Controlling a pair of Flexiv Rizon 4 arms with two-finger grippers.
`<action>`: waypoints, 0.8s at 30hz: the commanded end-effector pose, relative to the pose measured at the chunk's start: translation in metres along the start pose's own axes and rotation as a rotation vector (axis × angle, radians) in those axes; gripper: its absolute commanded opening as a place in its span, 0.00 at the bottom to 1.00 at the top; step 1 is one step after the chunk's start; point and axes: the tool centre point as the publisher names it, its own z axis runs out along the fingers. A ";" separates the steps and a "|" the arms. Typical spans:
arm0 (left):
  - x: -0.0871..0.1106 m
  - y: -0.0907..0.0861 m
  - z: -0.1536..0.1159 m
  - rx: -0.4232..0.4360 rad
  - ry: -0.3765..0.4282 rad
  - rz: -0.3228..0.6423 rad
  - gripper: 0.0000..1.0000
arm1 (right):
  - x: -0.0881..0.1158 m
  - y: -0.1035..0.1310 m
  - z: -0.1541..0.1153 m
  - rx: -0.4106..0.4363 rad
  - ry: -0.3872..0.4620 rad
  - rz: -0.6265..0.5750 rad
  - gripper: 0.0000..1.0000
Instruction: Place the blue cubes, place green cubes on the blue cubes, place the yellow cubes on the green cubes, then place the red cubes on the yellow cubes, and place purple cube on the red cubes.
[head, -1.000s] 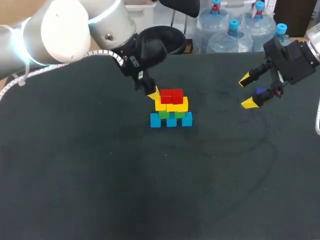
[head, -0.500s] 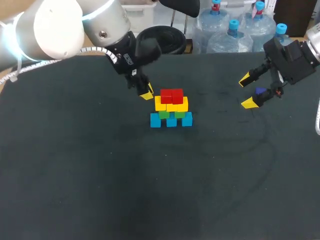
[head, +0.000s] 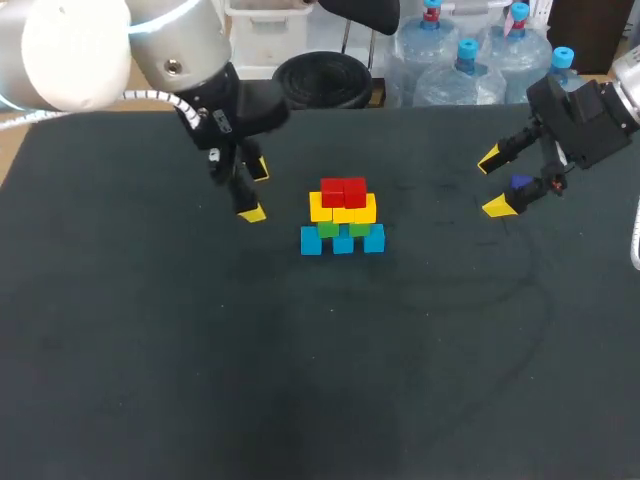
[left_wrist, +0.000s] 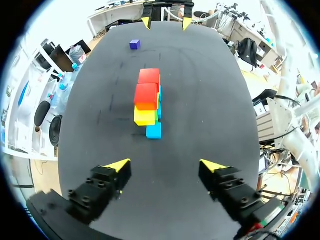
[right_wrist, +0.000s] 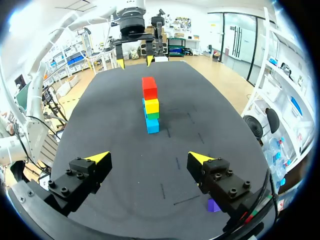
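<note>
Head: cube stack (head: 343, 215) on bench (head: 200, 350), red on top. L end effector (head: 254, 190) spread, just left of stack. R end effector (head: 495, 183) spread, well right of stack, purple cube (head: 520, 183) near its tips.
L wrist: stack ahead, purple cube (left_wrist: 134, 44) beyond it.
R wrist: stack ahead, purple cube (right_wrist: 213, 205) on bench beside one finger.

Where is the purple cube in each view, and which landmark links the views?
Head view: purple cube at the right, seen between the right gripper's yellow tips.
Left wrist view: far ahead of the left gripper, beyond the stack, cube at.
Right wrist view: close beside one finger of the right gripper, cube at.
Shared landmark: the red-topped stack.
</note>
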 end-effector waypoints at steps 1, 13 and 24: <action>0.009 -0.005 -0.005 -0.017 -0.013 -0.002 1.00 | 0.000 -0.001 0.001 -0.002 -0.002 -0.001 1.00; 0.027 -0.022 -0.027 -0.133 -0.151 -0.056 1.00 | 0.000 -0.001 0.001 -0.002 -0.002 -0.001 1.00; 0.046 -0.040 -0.030 -0.229 -0.335 -0.120 1.00 | 0.000 -0.001 0.001 -0.002 -0.002 -0.001 1.00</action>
